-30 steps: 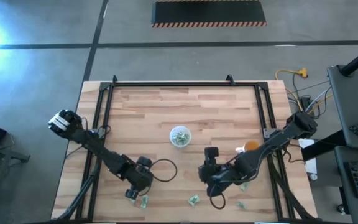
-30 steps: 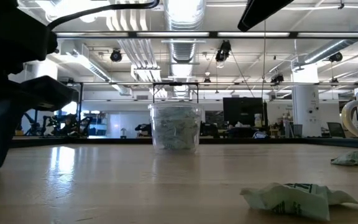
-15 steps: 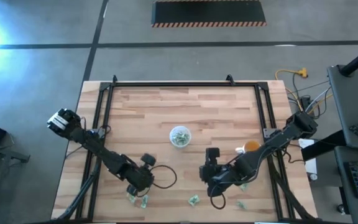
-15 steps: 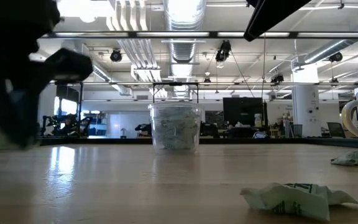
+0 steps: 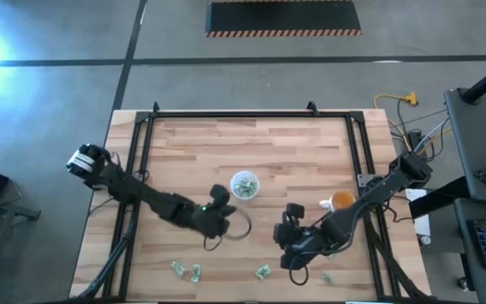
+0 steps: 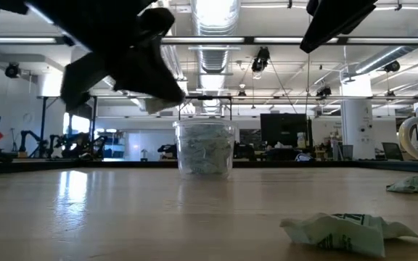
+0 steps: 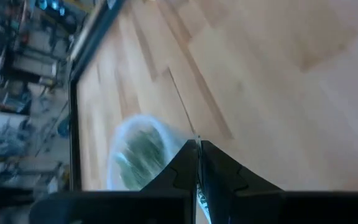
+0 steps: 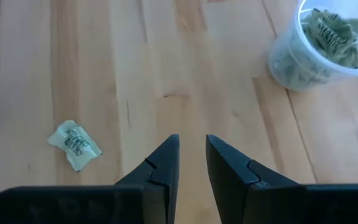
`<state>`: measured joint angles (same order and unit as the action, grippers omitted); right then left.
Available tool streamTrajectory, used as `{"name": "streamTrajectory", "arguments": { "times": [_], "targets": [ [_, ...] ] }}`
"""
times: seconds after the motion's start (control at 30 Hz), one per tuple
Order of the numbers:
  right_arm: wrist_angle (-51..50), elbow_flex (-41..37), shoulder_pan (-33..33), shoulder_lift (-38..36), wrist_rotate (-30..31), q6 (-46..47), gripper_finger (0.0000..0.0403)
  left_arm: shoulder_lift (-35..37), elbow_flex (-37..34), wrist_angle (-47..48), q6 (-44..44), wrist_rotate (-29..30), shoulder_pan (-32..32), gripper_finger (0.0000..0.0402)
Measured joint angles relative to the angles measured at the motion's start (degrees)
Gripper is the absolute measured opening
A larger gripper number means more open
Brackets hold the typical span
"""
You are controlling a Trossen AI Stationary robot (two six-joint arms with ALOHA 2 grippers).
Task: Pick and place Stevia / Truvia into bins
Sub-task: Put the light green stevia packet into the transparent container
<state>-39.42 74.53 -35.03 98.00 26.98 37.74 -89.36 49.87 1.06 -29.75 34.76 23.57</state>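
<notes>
A small translucent cup (image 5: 234, 186) (image 6: 205, 148) with green-and-white Stevia packets in it stands at the table's middle. My left gripper (image 5: 220, 205) (image 7: 197, 149) hangs shut just left of and above the cup (image 7: 120, 163), with a pale packet (image 6: 162, 105) at its tips. My right gripper (image 5: 283, 245) (image 8: 192, 152) hovers open over bare wood, to the near right of the cup (image 8: 291, 62). Loose packets (image 5: 178, 268) (image 5: 197, 272) (image 5: 262, 271) lie flat near the front edge. My left gripper pinches a packet between its two fingertips. The wrist view shows only a thin pale sliver (image 7: 202, 200) of it between the fingers. The fingers slant down from the table's left. The packet is lifted clear, level with the cup's rim.
A white mug with an orange inside (image 5: 342, 200) stands at the right, beside my right arm. Another packet (image 5: 326, 277) lies near the front right. A crumpled packet (image 6: 343, 230) (image 8: 74, 145) lies close to my right gripper. A black frame (image 5: 243, 116) borders the table's far edge and sides.
My left gripper has shut low over the packets at the near left. It has then risen and swung toward the far right, up to the cup. Two packets stay lying where it was.
</notes>
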Motion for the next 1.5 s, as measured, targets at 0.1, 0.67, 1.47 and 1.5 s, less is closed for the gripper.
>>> {"name": "streamTrajectory", "arguments": {
  "times": [0.1,0.67,1.47,1.5],
  "targets": [
    [0.88,-0.34,-0.71,0.00,0.01,1.37,0.0069,1.82,0.28,-2.09,-2.55,-6.85,-4.47,0.0000],
    [2.36,-1.50,-1.35,0.02,0.15,1.07,0.0070,4.21,-5.28,-20.00,-0.98,-37.49,-27.33,0.0000],
    [3.91,-2.01,-1.33,0.09,0.11,-1.95,0.0065,-10.04,-2.16,-22.57,4.86,-45.40,-31.77,0.0000],
    [3.89,-2.04,-1.33,0.09,0.11,-1.96,0.0065,-10.12,-2.08,-22.25,5.32,-45.65,-31.95,0.0000]
  ]
}}
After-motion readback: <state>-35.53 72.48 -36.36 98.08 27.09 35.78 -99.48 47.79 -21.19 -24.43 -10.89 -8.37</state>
